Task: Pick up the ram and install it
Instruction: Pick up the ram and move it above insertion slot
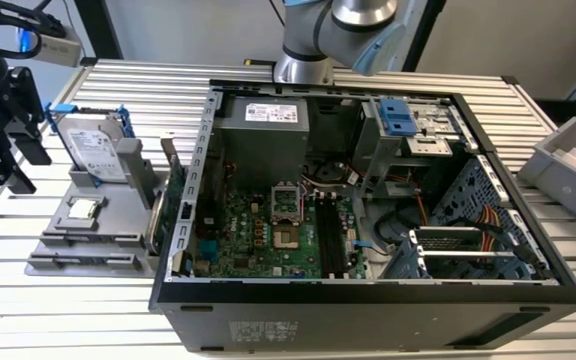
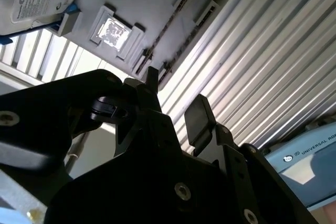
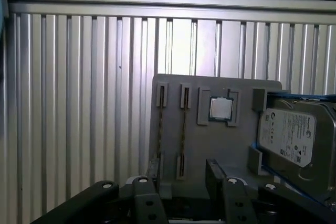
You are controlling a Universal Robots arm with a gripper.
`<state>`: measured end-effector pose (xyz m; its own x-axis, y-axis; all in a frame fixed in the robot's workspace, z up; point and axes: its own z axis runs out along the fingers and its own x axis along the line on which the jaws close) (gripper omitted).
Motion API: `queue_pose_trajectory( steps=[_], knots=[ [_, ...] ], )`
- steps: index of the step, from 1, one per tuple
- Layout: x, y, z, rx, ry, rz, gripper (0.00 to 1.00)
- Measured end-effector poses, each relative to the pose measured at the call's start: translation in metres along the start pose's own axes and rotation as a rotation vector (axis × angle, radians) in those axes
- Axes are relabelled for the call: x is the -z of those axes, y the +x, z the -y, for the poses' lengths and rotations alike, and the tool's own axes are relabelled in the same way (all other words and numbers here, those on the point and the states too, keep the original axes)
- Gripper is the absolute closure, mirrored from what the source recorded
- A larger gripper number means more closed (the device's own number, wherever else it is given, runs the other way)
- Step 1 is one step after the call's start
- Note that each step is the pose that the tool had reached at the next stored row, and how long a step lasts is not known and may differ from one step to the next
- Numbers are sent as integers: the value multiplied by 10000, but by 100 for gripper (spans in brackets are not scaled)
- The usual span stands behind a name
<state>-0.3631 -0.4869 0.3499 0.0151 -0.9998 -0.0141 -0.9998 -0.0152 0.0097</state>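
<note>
the pincer (image 3: pixel 184 176) hangs open over the grey holder (image 3: pixel 220 145), its fingers (image 3: pixel 215 169) spread apart and gripping nothing. the ram (image 3: pixel 184 135) stands on edge in a slot of that holder, in line with the gap between the fingers. in the exterior view the holder sits on the ribbed tabletop (image 1: pixel 118 90) at nine o'clock of the open computer case (image 1: pixel 368 300).

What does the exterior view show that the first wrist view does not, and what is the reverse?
Exterior view: the open computer case, its motherboard and a grey bin. First wrist view: the open claw and the ram sticks, on edge in their slots. Both: the grey holder, the hard drive and the processor chip.
</note>
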Motion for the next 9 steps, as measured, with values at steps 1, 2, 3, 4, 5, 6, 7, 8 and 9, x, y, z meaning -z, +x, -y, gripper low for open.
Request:
queue_pose_trajectory(
  steps=[1, 2, 3, 4, 5, 6, 7, 8, 9],
  knots=[
    [-9, 0, 0, -2, -1, -1, 0],
    [-20, 0, 1, -5, -1, 0, 0],
    [-30, 1, 3, -4, -2, -1, 0],
    [-40, 1, 6, -5, -2, -2, 0],
    [-51, 1, 8, -5, -1, 0, 0],
    [-63, 1, 11, -7, 0, 1, 0],
    [-75, 2, 14, -6, 1, 1, 0],
    [-85, 2, 16, -7, -1, 0, 0],
    [-97, 2, 18, -7, 0, 0, 0]
  ],
)
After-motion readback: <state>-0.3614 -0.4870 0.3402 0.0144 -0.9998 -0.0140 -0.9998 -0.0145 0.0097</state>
